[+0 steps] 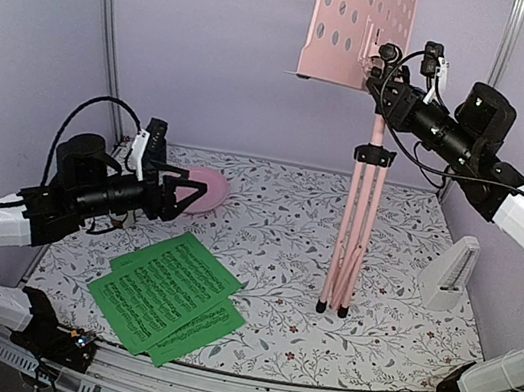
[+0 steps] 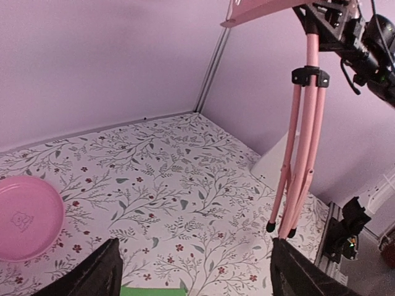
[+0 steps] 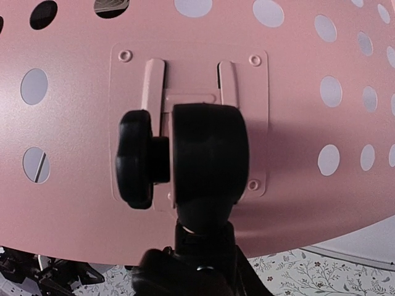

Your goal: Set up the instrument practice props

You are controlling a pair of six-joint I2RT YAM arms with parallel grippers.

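Note:
The pink music stand [image 1: 353, 222] is upright on the table with its legs drawn close together and its perforated desk [image 1: 358, 25] tilted at the top. My right gripper [image 1: 380, 78] is shut on the post just under the desk. In the right wrist view the desk's back [image 3: 308, 92] and its black knob [image 3: 139, 157] fill the frame. The green sheet-music pages [image 1: 169, 293] lie fanned at the front left. The white metronome [image 1: 451, 273] stands at the right. My left gripper [image 1: 184, 196] hovers open over the table above the pages, holding nothing [image 2: 194, 277].
A pink plate [image 1: 210, 190] lies at the back left, just beyond my left gripper, and shows in the left wrist view [image 2: 24, 216]. Purple walls and metal frame posts [image 1: 106, 16] close in the floral table [image 1: 278, 219]. The stand's feet [image 2: 281, 229] rest right of centre.

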